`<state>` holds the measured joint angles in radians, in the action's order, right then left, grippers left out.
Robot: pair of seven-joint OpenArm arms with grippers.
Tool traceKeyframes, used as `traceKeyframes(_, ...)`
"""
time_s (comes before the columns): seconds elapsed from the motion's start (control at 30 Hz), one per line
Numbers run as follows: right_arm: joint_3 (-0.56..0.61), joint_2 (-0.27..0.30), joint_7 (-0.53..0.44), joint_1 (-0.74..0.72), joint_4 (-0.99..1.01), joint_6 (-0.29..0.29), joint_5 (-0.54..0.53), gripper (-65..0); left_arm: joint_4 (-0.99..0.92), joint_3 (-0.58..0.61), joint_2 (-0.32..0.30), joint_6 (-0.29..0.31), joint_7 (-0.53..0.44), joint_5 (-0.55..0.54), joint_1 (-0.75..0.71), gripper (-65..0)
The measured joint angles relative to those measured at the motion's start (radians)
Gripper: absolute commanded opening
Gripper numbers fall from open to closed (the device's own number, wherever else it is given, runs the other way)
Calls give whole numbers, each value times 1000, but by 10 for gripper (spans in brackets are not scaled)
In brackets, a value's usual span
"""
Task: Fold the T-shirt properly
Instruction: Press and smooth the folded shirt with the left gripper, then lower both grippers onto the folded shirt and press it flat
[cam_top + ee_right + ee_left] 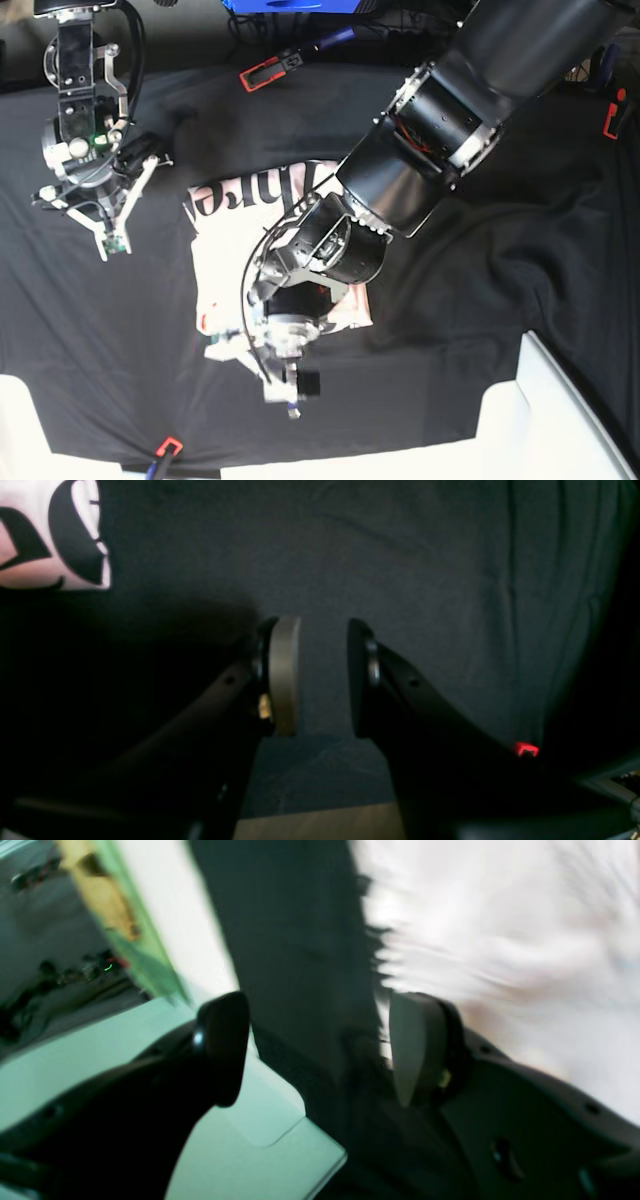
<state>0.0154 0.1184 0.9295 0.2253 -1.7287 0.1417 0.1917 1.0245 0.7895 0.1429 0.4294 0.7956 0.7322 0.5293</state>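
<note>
One pink shirt (235, 270) lies partly folded mid-cloth (480, 300), lettering up at its far edge. Two arms work over it. The left gripper (320, 1050) hangs at the shirt's near edge, jaws wide apart, holding nothing. The right gripper (324, 677) sits over bare cloth, well off the shirt, jaws slightly parted, empty.

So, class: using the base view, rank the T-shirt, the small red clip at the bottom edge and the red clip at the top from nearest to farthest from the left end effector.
1. T-shirt, right beside the left end effector.
2. Bottom red clip, lower left.
3. Top red clip, far up.
</note>
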Motion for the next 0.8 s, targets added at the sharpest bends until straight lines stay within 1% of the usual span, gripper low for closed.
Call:
traceKeyframes(0.13, 0, -1, 0, 14, -1, 0, 1, -499, 174, -91, 5, 5, -2, -1, -77, -222)
traceKeyframes(0.2, 0, -12, 6, 17, 0, 0, 2, -499, 245, -140, 4, 7, 5, 0, -128, -225)
traceKeyframes(0.23, 3, -14, 5, 16, -1, 0, -3, -499, 277, -175, 5, 8, 2, 3, -162, -230)
traceKeyframes(0.27, 3, -16, 2, 14, -1, 0, -3, -499, 301, -217, 9, 10, 5, 1, -193, -249)
traceKeyframes(0.3, 3, -18, 1, 12, -1, 0, -2, -499, 327, -269, 11, 10, 23, -3, -229, -294)
traceKeyframes(0.33, 3, -17, 1, 12, -1, 0, -3, -499, 343, -308, 9, 9, 51, 0, -256, -356)
traceKeyframes(0.37, 2, -17, 2, 14, -1, 0, 0, -499, 360, -349, 6, 13, 62, 2, -287, -445)
traceKeyframes(0.4, 2, -16, 5, 15, -1, 0, 1, -499, 373, -379, -2, 14, 68, 6, -314, -548)
traceKeyframes(0.43, 2, -17, 3, 16, -1, 0, 1, -499, 386, -402, -4, 39, 70, 8, -337, -637)
traceKeyframes(0.47, 3, -18, 3, 15, -1, 0, 1, -499, 399, -420, -5, 88, 71, 16, -362, -650)
traceKeyframes(0.5, 3, -20, 3, 14, -1, 0, 0, -499, 402, -422, -4, 147, 71, 20, -385, -650)
traceKeyframes(0.6, 21, -19, 4, 12, -1, -1, 3, -503, 419, -414, 5, 278, 47, -4, -461, -650)
traceKeyframes(0.67, 71, -12, 5, 14, -1, -5, 14, -553, 440, -410, 10, 279, 53, -46, -503, -650)
traceKeyframes(0.7, 111, -9, 4, 14, -1, -7, 14, -588, 465, -412, 7, 280, 55, -101, -517, -650)
traceKeyframes(0.73, 150, -9, 2, 13, -1, -2, 8, -609, 491, -419, 6, 278, 57, -151, -523, -650)
traceKeyframes(0.8, 214, -18, -1, 10, 0, 0, 0, -617, 526, -423, 3, 275, 65, -224, -520, -650)
